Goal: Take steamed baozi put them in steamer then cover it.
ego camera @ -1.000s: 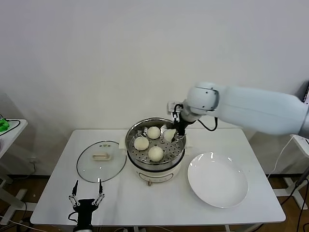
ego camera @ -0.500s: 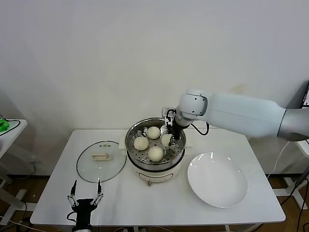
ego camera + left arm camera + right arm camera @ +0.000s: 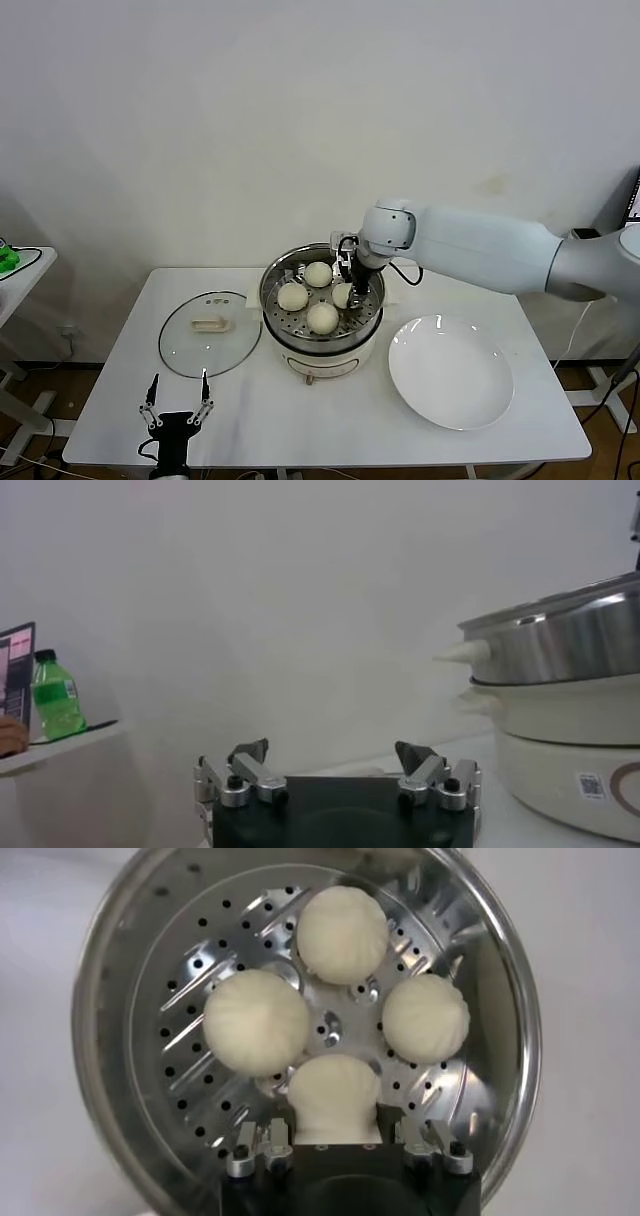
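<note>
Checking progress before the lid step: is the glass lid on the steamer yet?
No, the glass lid lies flat on the table beside the open steamer.

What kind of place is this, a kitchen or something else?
Probably a robot test room, not a kitchen: a plain white table against a bare wall, holding only a steamer, its lid and a plate.

4 baozi (image 3: 341, 932), 1 steamer (image 3: 300, 349), 1 cover (image 3: 209, 333), 1 plate (image 3: 450, 373)

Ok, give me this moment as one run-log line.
right gripper: shut on fourth bun, low in steamer | other buns: three on tray | lid: on table, off pot | plate: bare | left gripper: open, idle by table's front edge
</note>
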